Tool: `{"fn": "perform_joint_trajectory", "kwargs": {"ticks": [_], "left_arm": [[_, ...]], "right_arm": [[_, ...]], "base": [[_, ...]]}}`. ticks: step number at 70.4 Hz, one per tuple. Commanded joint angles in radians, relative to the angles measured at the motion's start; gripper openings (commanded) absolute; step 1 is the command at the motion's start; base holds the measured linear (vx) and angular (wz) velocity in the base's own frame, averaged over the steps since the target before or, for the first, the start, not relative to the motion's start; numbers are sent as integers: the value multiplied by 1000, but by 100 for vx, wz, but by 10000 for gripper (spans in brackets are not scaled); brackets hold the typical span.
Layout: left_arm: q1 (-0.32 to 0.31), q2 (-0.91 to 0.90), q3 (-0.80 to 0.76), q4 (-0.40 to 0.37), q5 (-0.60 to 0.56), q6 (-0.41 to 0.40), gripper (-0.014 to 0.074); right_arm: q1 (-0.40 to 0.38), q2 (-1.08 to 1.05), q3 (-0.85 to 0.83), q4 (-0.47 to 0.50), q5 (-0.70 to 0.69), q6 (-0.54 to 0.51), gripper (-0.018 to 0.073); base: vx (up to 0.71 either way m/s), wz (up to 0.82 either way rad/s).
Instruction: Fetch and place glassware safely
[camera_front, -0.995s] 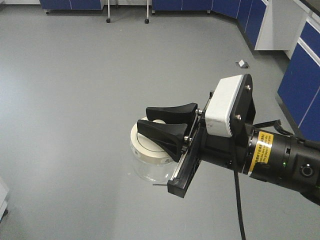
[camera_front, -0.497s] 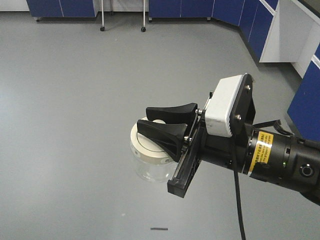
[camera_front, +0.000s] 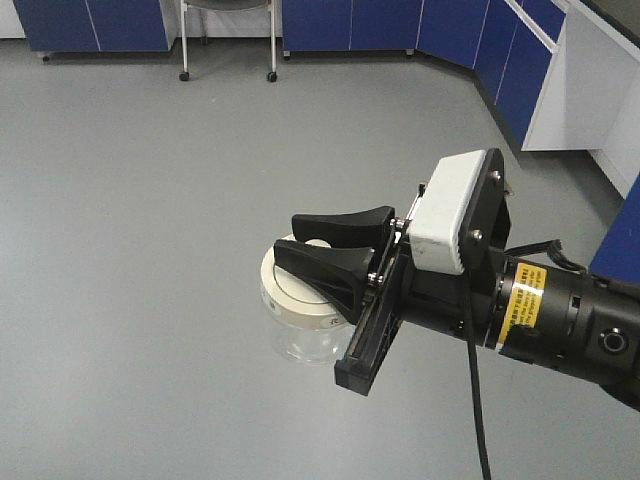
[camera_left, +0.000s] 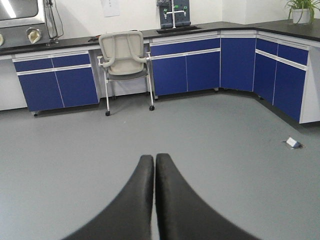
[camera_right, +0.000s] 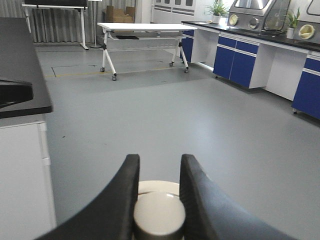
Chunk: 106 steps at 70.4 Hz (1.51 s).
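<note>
Grey floor (camera_front: 120, 250) below upright jar (camera_front: 300, 338) (knob (camera_front: 318, 243) skyward) in right hand (camera_front: 285, 236).

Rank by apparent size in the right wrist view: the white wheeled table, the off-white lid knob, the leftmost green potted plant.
1. White wheeled table
2. Off-white lid knob, enlarged by nearness
3. Leftmost green potted plant

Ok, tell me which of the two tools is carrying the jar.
The right tool: it clamps the glass jar by the knob on its lid. The left tool is shut with nothing in it.
</note>
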Motion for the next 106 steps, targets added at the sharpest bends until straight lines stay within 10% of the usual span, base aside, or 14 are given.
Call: {"fn": "perform_joint_trajectory", "kwargs": {"ticks": [1,106], "left_arm": [[2,12,-30,-9,-70,-5,-7],[2,12,-30,-9,-71,-5,-7]], "right_arm": [[2,-30,-29,47,-65,0,-3],[2,-30,-29,47,-64,0,-3]], "base": [[48,-4],[50,0]]}}
